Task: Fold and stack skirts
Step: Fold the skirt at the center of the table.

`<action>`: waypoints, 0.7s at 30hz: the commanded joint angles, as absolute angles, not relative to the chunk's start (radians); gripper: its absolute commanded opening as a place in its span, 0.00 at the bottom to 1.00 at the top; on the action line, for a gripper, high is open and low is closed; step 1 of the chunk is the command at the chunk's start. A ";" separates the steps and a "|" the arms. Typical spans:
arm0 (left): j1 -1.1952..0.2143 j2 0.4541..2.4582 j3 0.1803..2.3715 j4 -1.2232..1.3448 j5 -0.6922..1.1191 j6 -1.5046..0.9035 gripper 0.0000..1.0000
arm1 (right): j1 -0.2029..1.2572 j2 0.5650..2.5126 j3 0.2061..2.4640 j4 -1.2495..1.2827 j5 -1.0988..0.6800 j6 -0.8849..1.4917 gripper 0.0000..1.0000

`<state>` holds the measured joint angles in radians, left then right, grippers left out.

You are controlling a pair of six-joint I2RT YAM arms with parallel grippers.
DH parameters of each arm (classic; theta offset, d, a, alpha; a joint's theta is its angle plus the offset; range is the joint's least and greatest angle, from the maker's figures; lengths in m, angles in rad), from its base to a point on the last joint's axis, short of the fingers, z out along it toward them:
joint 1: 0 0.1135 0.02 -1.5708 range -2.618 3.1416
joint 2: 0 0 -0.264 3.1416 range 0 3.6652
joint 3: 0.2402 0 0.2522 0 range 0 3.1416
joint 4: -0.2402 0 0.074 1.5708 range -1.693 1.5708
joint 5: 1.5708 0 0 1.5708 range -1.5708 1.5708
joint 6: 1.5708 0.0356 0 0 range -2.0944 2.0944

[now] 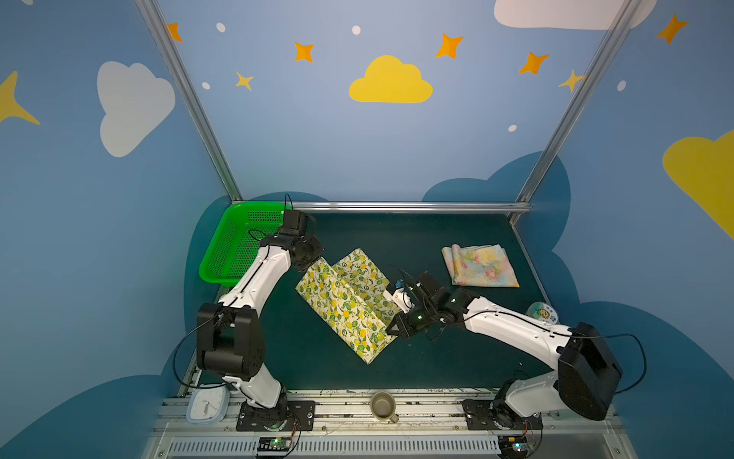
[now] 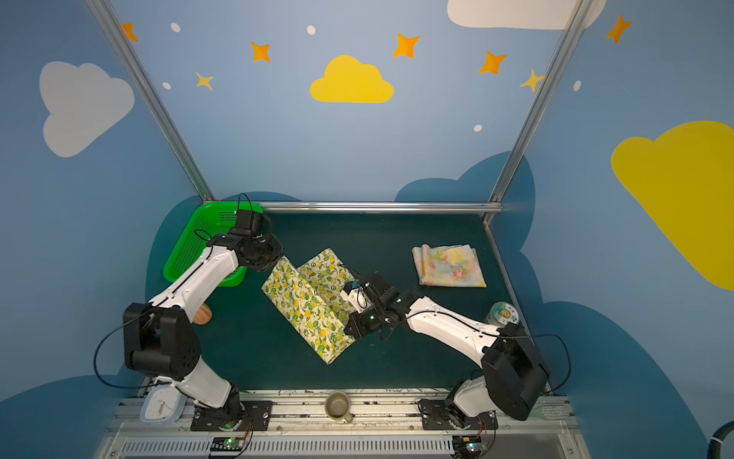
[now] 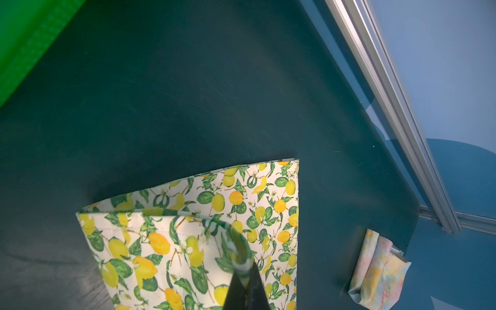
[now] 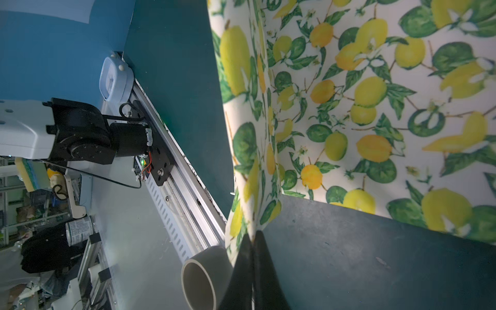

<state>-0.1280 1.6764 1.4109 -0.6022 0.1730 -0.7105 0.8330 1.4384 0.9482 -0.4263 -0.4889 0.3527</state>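
Note:
The cream skirt with lemons (image 1: 349, 302) lies slantwise mid-table, one side doubled over along a long crease. My left gripper (image 3: 245, 265) is shut on a raised pinch of its cloth near the far left corner, under the left wrist (image 1: 304, 248). My right gripper (image 1: 391, 328) is shut on the lemon skirt's right edge, with the cloth rising from its closed jaws in the right wrist view (image 4: 253, 236). The pale yellow flowered skirt (image 1: 480, 265) rests folded into a rectangle at the far right, apart from both grippers.
A green mesh basket (image 1: 234, 246) stands at the far left corner behind the left arm. A mug (image 1: 383, 405) and a pale blue clock (image 1: 207, 405) sit on the front rail. A round tin (image 1: 543, 312) is at the right edge. Metal frame posts bound the table.

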 commanded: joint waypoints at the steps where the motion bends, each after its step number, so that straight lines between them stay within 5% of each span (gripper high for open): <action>1: -0.134 1.730 1.481 -0.584 0.108 -0.685 0.04 | 0.808 1.430 0.921 -0.474 -0.551 0.358 0.00; 21: -0.204 1.981 1.730 -0.639 0.103 -0.662 0.04 | 0.699 1.499 0.907 -0.477 -0.629 0.345 0.00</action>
<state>-0.2142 1.9648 1.6867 -0.6628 0.1680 -0.6830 0.7033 1.4940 0.9195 -0.4076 -0.5945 0.3580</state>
